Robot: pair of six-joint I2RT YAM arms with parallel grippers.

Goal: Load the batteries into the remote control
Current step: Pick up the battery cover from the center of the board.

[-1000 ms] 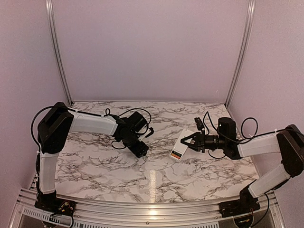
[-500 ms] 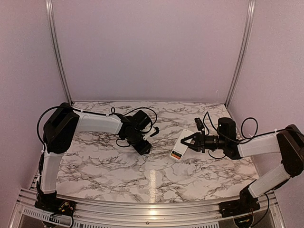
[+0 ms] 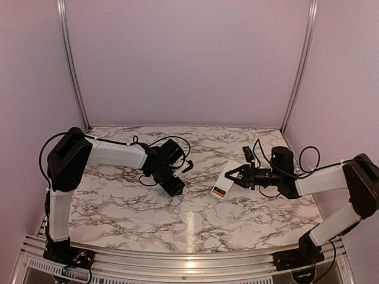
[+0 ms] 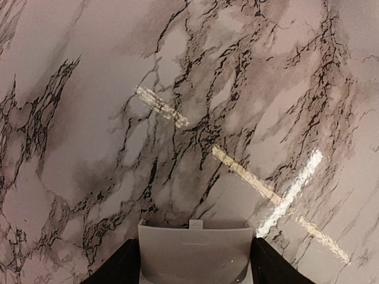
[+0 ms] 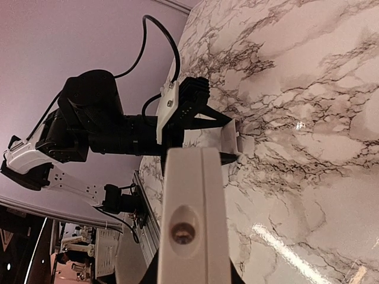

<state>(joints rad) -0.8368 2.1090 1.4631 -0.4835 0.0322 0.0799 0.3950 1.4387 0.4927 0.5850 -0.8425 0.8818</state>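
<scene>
Marble worktop (image 3: 130,207): remote (image 3: 225,180) is clamped by right jaws, cover (image 4: 194,251) by left jaws; batteries (image 3: 220,191) look seated, cover not yet fitted.

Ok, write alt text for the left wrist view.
A pale grey rectangular plastic cover piece sits between the left gripper's two black fingers, at the bottom edge. Beyond it spreads a glossy marble-patterned table with dark veins.

A white table (image 3: 118,207) veined in black and grey, with a streak of glare (image 3: 190,226) near its front edge, stands between plain lilac walls (image 3: 189,59) and slanting aluminium posts (image 3: 72,65) at its far corners, with a small pale grey cover piece (image 4: 194,251), tabbed on one edge, close to the marble left of the middle.
</scene>
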